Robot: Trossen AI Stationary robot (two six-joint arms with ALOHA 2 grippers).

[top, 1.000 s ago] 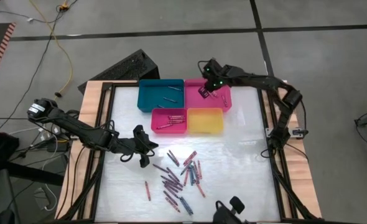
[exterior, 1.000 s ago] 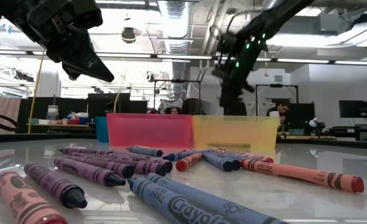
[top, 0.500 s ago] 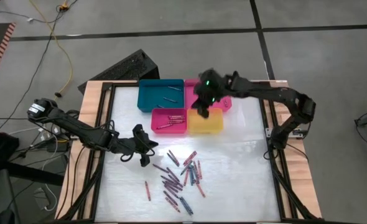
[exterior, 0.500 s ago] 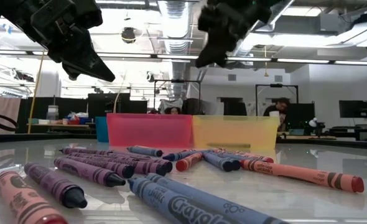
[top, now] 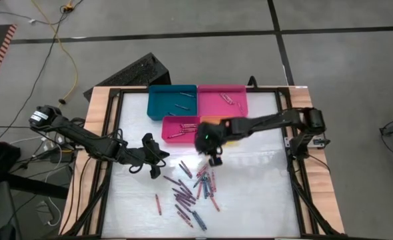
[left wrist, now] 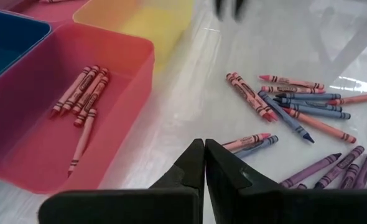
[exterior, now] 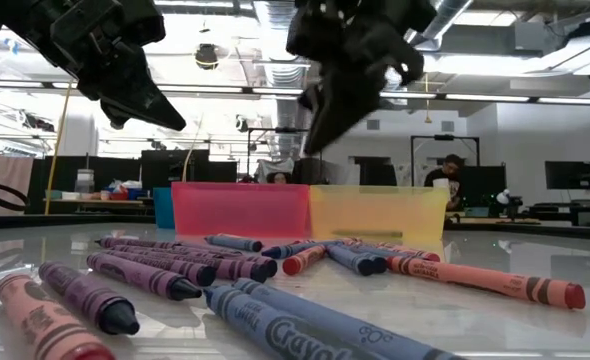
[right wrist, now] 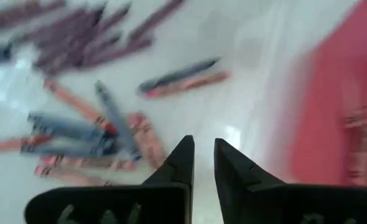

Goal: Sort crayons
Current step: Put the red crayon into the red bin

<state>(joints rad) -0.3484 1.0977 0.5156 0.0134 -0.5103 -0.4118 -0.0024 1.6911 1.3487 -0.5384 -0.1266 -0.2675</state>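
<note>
Several loose crayons [top: 193,190], red, purple and blue, lie flat on the white table near its front middle; in the low view they show close up [exterior: 235,265]. More crayons lie in the near pink tray [left wrist: 78,102]. My left gripper [left wrist: 204,152] hangs shut above the table just left of the pile [top: 158,163], holding nothing. My right gripper [top: 214,160] hovers above the pile's far edge with its fingers a little apart [right wrist: 203,146] and nothing between them.
Four trays stand at the table's far middle: blue [top: 172,100], far pink [top: 223,100], near pink [top: 181,130] and yellow [exterior: 375,212], the yellow one partly under my right arm. A black speckled box lies behind the table's far left corner.
My right gripper has swung from over the far pink tray toward the table's near edge, passing over the yellow tray, and now hangs above the loose crayons. It has rolled about its own axis on the way.
</note>
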